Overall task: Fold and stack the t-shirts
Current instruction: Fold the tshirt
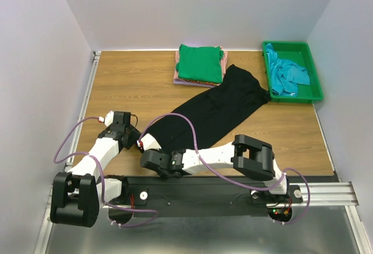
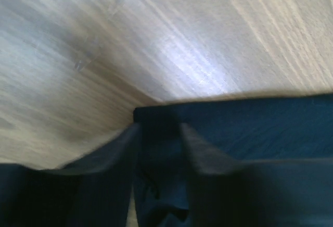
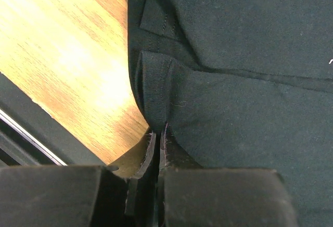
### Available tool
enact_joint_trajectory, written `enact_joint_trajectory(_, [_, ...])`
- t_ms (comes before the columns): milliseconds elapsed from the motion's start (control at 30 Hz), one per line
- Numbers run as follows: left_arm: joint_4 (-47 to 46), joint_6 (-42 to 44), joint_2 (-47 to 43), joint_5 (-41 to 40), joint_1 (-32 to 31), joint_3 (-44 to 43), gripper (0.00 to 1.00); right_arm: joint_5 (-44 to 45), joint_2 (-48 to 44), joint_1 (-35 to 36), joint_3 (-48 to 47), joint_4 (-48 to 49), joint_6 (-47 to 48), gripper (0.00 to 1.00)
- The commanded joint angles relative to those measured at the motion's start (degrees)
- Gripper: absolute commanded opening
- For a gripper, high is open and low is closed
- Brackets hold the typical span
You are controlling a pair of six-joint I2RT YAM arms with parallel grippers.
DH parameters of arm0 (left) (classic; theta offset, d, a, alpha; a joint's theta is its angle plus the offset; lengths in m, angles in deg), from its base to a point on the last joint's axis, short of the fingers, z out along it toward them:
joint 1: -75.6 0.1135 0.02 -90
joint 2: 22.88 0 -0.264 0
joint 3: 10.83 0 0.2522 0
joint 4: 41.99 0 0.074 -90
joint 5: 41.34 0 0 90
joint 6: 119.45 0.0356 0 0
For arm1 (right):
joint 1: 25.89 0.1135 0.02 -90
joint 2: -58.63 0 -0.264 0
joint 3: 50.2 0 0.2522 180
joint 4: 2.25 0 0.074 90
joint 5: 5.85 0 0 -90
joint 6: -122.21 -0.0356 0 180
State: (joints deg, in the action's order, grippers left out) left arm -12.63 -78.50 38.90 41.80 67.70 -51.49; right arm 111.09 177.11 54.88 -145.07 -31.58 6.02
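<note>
The black t-shirt (image 1: 218,108) lies as a long folded band, running diagonally from the near left to the far right of the table. My left gripper (image 1: 137,141) is at its near-left end. In the blurred left wrist view its fingers (image 2: 200,151) are open over a corner of the black cloth (image 2: 250,128). My right gripper (image 1: 152,140) is right beside it, shut on a fold of the same shirt's edge (image 3: 156,94). A folded green t-shirt (image 1: 200,63) tops a stack with pink and lilac ones at the back. A teal t-shirt (image 1: 285,74) lies crumpled in the tray.
A rigid green plastic tray (image 1: 313,73) stands at the back right corner. White walls close in the wooden table (image 1: 134,85) on three sides. A black rail with the arm bases runs along the near edge (image 1: 204,193).
</note>
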Motion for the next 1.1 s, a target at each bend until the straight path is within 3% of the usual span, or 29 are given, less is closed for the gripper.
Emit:
enact_joint_trajectory(0, [1.2, -1.13, 0.71, -0.71, -0.18, 0.08, 0.52, -1.19, -2.64, 0.09, -1.16, -0.07, -0.96, 0.01])
enact_joint_trajectory(367, [1.11, -1.48, 0.1, 0.0, -0.54, 1.32, 0.5, -1.8, -3.16, 0.09, -1.78, 0.54, -1.49, 0.01])
enact_joint_trajectory(500, [0.14, -1.66, 0.1, 0.78, -0.54, 1.41, 0.27, -1.19, -4.57, 0.09, -2.04, 0.63, -1.49, 0.0])
enact_joint_trajectory(533, [-0.91, -1.57, 0.01, 1.57, -0.62, 1.58, 0.12, -1.27, -4.83, 0.09, -1.96, 0.72, -1.4, 0.0])
enact_joint_trajectory(600, [-2.84, -0.87, 0.27, 2.98, -0.62, 2.11, 0.0, -1.19, -5.27, 0.17, -1.78, 0.89, -1.58, 0.0])
enact_joint_trajectory(733, [-2.86, 0.63, -0.34, 3.6, -0.71, 1.41, 0.0, -0.31, -6.15, 0.09, -0.47, 0.98, -2.02, 0.0])
enact_joint_trajectory(1000, [-2.58, -0.16, -16.39, 3.86, -1.06, 1.23, 0.0, 0.66, -8.08, 0.09, 1.47, 0.98, -3.6, 0.0])
enact_joint_trajectory(1067, [-2.67, -0.16, -17.04, 4.04, -1.24, 0.88, 0.0, 1.09, -8.52, 0.0, 2.17, 0.98, -4.04, 0.01])
